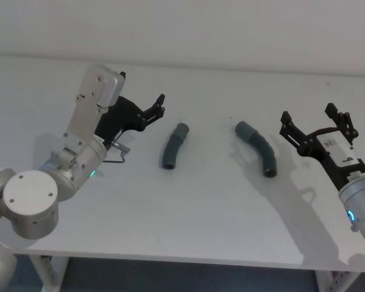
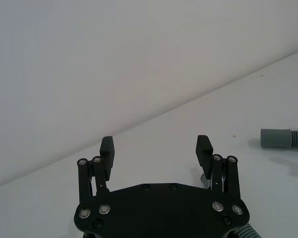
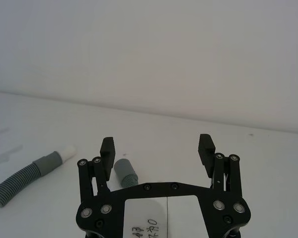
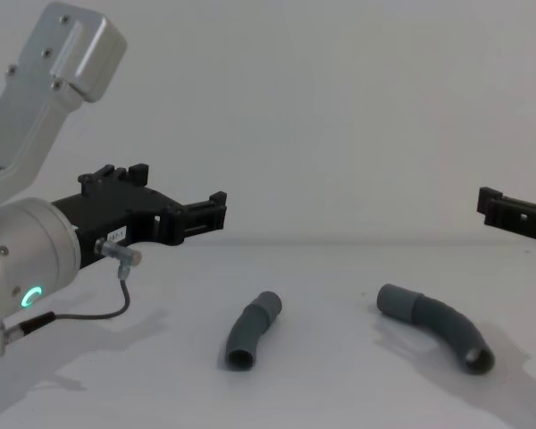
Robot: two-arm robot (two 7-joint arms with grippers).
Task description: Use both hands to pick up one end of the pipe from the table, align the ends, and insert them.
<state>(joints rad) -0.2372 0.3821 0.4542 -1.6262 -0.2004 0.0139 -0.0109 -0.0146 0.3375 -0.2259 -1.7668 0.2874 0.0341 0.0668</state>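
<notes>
2 pipe pieces lie apart on the white counter (image 1: 188, 207), neither one held. The short pipe piece (image 1: 173, 146) sits left of centre, gently bent, with one end pointing toward the far wall and its open mouth facing the robot. The longer pipe piece (image 1: 258, 148) lies to its right, more strongly curved, with its collared end at the far left and its other end curling toward the robot. A bare strip of counter separates them, and they do not touch.

The left gripper (image 1: 160, 105) hangs above the counter, just to the left of the short pipe piece and pointing toward it. Its jaws are released and spread wide, with nothing between them. From the chest view, this gripper (image 4: 219, 206) is clearly raised off the surface, higher than the short pipe piece (image 4: 250, 329). A small green light glows on the arm behind it.

The right gripper (image 1: 307, 112) hovers to the right of the longer pipe piece, near it but apart from it. Its jaws are also released and wide, holding nothing. In the chest view it (image 4: 491, 204) comes in from the right edge, well above the longer pipe piece (image 4: 438, 324).

In the right wrist view, a grey socket sleeve (image 3: 125, 171) shows just behind one finger of the right gripper (image 3: 156, 146). Farther off lies a ribbed piece ending in a pale tip (image 3: 67, 150).
</notes>
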